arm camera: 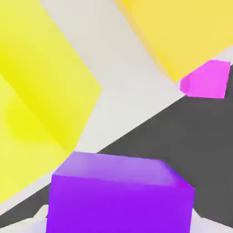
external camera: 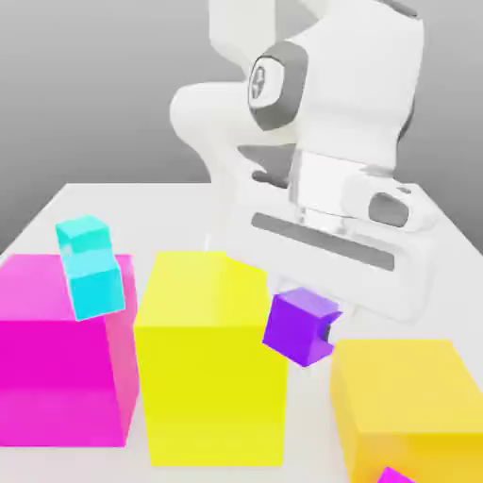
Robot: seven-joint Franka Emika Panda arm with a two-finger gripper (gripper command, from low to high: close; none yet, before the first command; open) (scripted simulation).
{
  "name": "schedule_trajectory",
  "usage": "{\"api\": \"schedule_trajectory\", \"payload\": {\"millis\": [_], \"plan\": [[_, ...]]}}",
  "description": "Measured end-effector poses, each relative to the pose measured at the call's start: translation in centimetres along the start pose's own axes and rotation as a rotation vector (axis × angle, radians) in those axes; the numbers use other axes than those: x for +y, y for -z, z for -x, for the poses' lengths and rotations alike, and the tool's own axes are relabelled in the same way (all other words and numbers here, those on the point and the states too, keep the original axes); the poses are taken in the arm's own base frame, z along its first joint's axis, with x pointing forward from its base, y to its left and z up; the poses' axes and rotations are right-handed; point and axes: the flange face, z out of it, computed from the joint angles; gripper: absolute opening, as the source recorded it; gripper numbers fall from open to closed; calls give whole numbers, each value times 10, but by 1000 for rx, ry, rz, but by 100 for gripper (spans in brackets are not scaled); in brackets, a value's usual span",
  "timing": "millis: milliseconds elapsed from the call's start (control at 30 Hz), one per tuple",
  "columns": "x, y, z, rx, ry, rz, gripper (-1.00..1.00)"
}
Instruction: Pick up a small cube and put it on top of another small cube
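We see the gripper [external camera: 316, 332] clamped narrow on the purple cube [external camera: 299, 326], held in the air between the yellow block [external camera: 209, 363] and the orange block [external camera: 410, 406]; its fingers are mostly hidden behind the cube; a small magenta piece [external camera: 396, 475] is cut off at the frame's edge; two cyan cubes [external camera: 91, 267] sit one behind the other on the magenta block [external camera: 57, 368].

Backdrop: a plain grey wall [external camera: 104, 85] rises behind the scene, lighter toward the exterior view's top, with no window or fixture on it.
Table: a white tabletop [external camera: 141, 203] runs back to a straight far edge against that grey.
Floor: in the hand view, dark grey ground [arm camera: 191, 136] lies beyond the table's white edge.
Light: soft and even; only faint shadows fall on the table.
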Motion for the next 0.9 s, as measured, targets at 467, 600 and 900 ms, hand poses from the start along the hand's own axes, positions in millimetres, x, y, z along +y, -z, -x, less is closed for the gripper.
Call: {"api": "schedule_trajectory", "payload": {"millis": [467, 600, 900], "plan": [[-60, 40, 161, 123, 146, -151, -100], [-85, 49, 193, 213, 210, -164, -100], [-106, 2, 197, 257, 218, -139, 100]]}}
